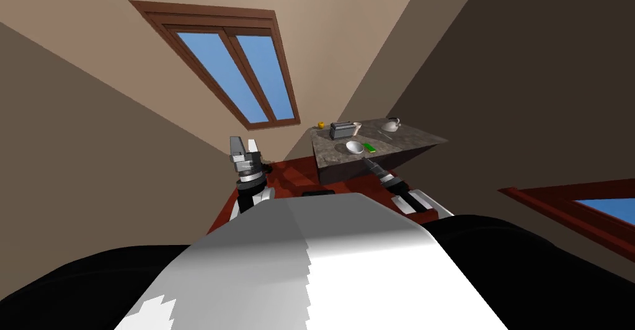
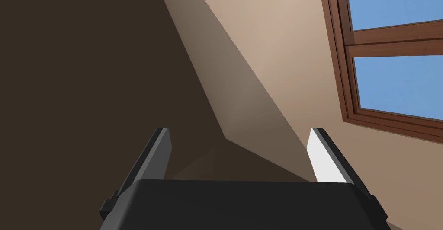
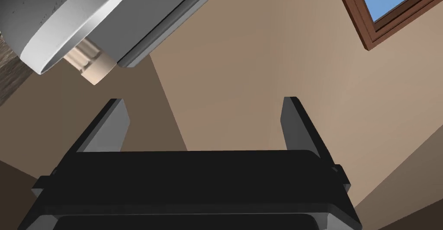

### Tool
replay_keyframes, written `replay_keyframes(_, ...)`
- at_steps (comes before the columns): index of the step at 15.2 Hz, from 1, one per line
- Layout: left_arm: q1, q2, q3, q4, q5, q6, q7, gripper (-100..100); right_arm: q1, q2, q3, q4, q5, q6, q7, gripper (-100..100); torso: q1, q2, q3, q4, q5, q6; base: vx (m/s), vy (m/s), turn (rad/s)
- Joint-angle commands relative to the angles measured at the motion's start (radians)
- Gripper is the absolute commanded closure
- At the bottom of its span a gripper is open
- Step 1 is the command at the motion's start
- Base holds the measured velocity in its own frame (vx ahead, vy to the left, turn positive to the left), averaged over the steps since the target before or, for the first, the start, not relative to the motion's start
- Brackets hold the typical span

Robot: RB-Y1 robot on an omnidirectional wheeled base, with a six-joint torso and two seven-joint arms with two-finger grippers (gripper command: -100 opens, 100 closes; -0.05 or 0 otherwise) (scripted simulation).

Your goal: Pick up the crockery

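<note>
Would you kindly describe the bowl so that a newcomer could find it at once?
Start at the grey mottled table. Near its front edge, beside a small green object, sits the white bowl. It alone is wide, shallow and open.

Both arms up in front, both grippers with fingers spread.

The left gripper (image 1: 244,145) stands upright on its raised arm, fingers (image 2: 158,154) held wide apart. The right gripper (image 1: 368,164) reaches forward at a low slant. It is small from the head and probably edge-on, but its wrist view shows the fingers (image 3: 110,126) parted and gripping nothing.
</note>
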Motion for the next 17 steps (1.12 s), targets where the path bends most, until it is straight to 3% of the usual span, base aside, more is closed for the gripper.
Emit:
replay_keyframes(1, 0.0, 0.0, 0.0, 0.0, 0.0, 0.0, 0.0, 0, 0.026, -0.05, -0.017, 0.042, 0.02, -0.006, 0.014, -100, 0.0, 0.0, 0.0, 0.0, 0.0, 0.0, 0.0, 0.108, 0.136)
replay_keyframes(2, 0.0, 0.0, 0.0, 0.0, 0.0, 0.0, 0.0, 0, 0.026, -0.069, -0.017, 0.042, 0.02, -0.006, 0.014, -100, 0.0, 0.001, 0.0, 0.0, 0.0, 0.0, -0.001, 0.115, 0.142)
replay_keyframes(3, 0.0, 0.0, 0.0, 0.0, 0.0, 0.0, 0.0, 0, 0.044, -0.093, -0.028, 0.079, 0.039, -0.009, 0.026, -100, 0.0, 0.001, 0.0, 0.0, 0.0, 0.0, 0.014, 0.14, 0.202)
replay_keyframes(5, 0.0, 0.0, 0.0, 0.0, 0.0, 0.0, 0.0, 0, 0.044, -0.124, -0.028, 0.081, 0.039, -0.009, 0.026, -100, 0.002, 0.0, 0.0, 0.0, 0.0, -0.001, 0.012, 0.115, 0.123)
replay_keyframes(8, 0.0, 0.0, 0.0, 0.0, 0.0, 0.0, 0.0, 0, 0.082, -0.2, -0.05, 0.157, 0.076, -0.016, 0.05, -100, 0.0, 0.0, 0.0, 0.0, 0.0, -0.001, 0.02, 0.113, 0.176)
replay_keyframes(10, 0.0, 0.0, 0.0, 0.0, 0.0, 0.0, 0.0, 0, 0.082, -0.229, -0.05, 0.158, 0.076, -0.016, 0.05, -100, 0.001, 0.0, 0.0, 0.0, 0.0, -0.001, 0.017, 0.103, 0.115)
replay_keyframes(13, 0.0, 0.0, 0.0, 0.0, 0.0, 0.0, 0.0, 0, 0.121, -0.307, -0.069, 0.234, 0.114, -0.023, 0.075, -100, -0.001, 0.0, 0.0, 0.0, 0.0, -0.001, 0.027, 0.093, 0.179)
replay_keyframes(15, 0.0, 0.0, 0.0, 0.0, 0.0, 0.0, 0.0, 0, 0.121, -0.331, -0.069, 0.234, 0.114, -0.023, 0.075, -100, 0.0, -0.001, -0.001, 0.0, 0.0, -0.001, 0.03, 0.09, 0.097)
replay_keyframes(16, 0.0, 0.0, 0.0, 0.0, 0.0, 0.0, 0.0, 0, 0.141, -0.368, -0.077, 0.271, 0.133, -0.027, 0.087, -100, -0.001, -0.001, 0.0, 0.0, 0.0, 0.0, 0.025, 0.078, 0.098)
replay_keyframes(17, 0.0, 0.0, 0.0, 0.0, 0.0, 0.0, 0.0, 0, 0.141, -0.38, -0.077, 0.271, 0.133, -0.027, 0.087, -100, -0.001, 0.0, 0.0, 0.0, 0.0, 0.0, 0.031, 0.082, 0.145)
